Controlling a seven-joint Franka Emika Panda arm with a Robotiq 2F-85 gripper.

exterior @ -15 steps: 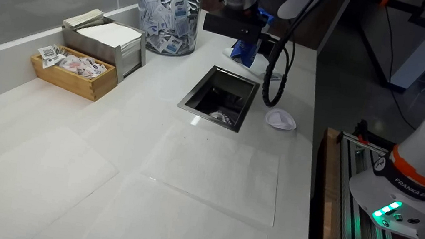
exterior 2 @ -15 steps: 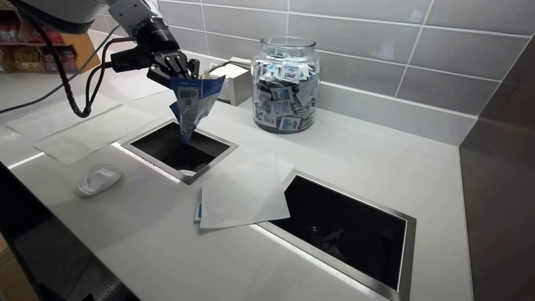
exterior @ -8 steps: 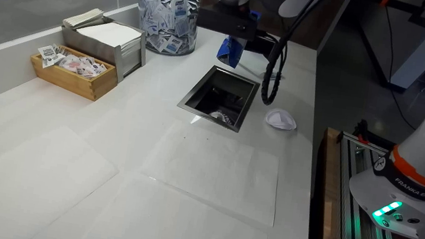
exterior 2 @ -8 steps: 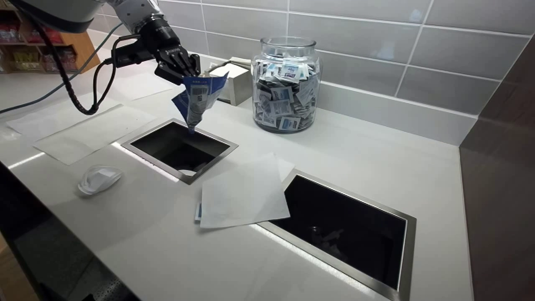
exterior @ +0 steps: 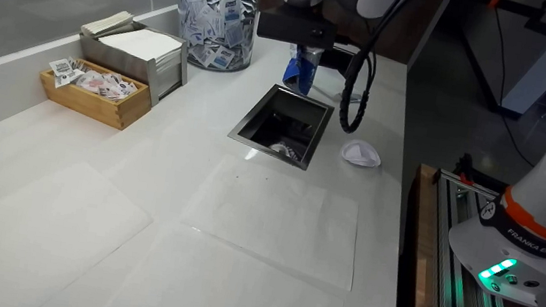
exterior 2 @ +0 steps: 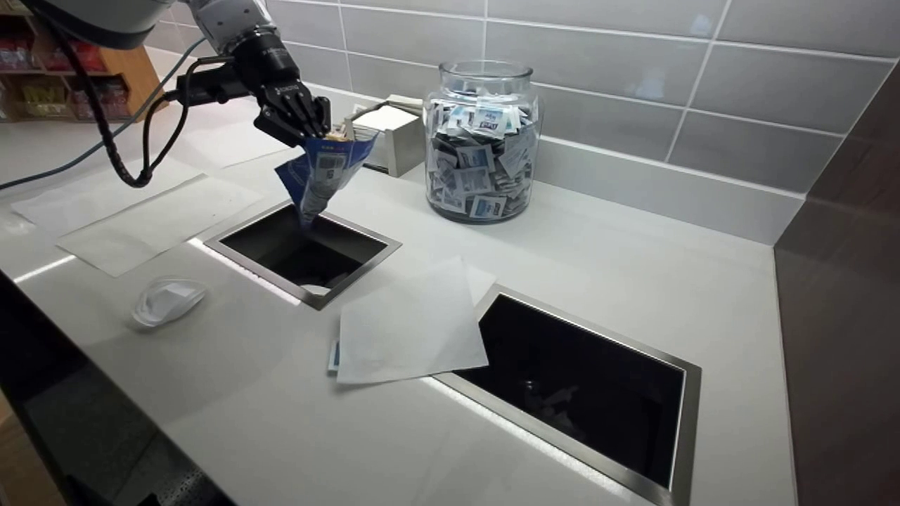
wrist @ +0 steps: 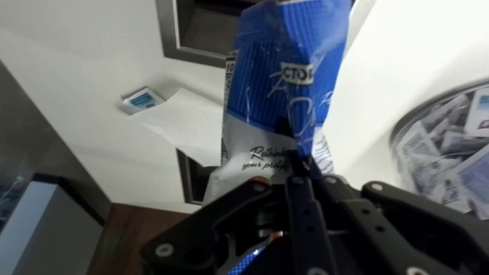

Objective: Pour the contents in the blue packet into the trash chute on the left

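Note:
The blue packet hangs from my gripper with its wide end up and a pointed corner down. It hangs over the trash chute, the left steel-framed counter opening. The packet is partly hidden behind the black wrist housing above the chute's far edge. In the wrist view the fingers are closed together on the packet, which covers part of the chute frame. I cannot tell whether the lower corner dips below counter level. No contents are seen falling.
A second steel-framed opening is partly covered by a white sheet. A glass jar stands by the wall. A napkin holder and wooden box stand nearby. A white crumpled scrap lies near the counter edge.
The gripper and packet shift slightly sideways, then swing partly back. The packet's lower corner sits a little lower and more tilted than a second ago. It stays gripped above the chute.

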